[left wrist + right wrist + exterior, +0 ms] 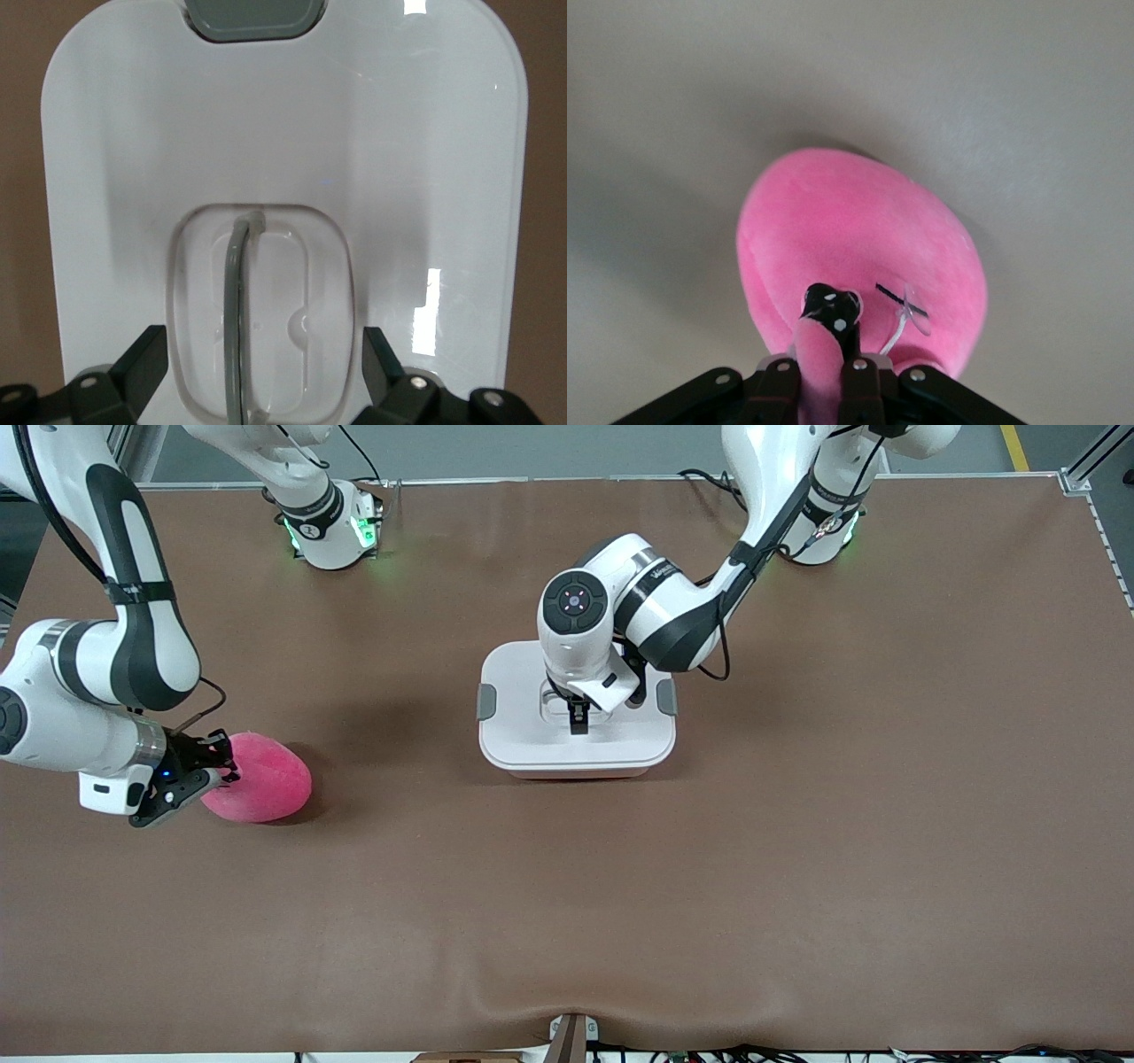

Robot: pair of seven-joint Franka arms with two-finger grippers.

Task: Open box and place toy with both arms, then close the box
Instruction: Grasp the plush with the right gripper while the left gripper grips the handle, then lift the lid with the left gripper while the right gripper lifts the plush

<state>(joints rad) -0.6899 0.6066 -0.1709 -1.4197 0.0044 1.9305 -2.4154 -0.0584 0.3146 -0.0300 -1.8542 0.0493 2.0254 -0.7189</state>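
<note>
The box stands closed near the table's middle, its white lid on, with a grey clip at each end. My left gripper hangs just over the lid, open. In the left wrist view its fingers straddle the recessed clear handle without touching it. The toy, a bright pink plush blob, lies on the table toward the right arm's end. My right gripper is shut on a fold of its plush, next to a small clear tag.
A brown mat covers the whole table. The two arm bases stand at the edge farthest from the front camera. A small mount sits at the nearest edge. One grey clip shows in the left wrist view.
</note>
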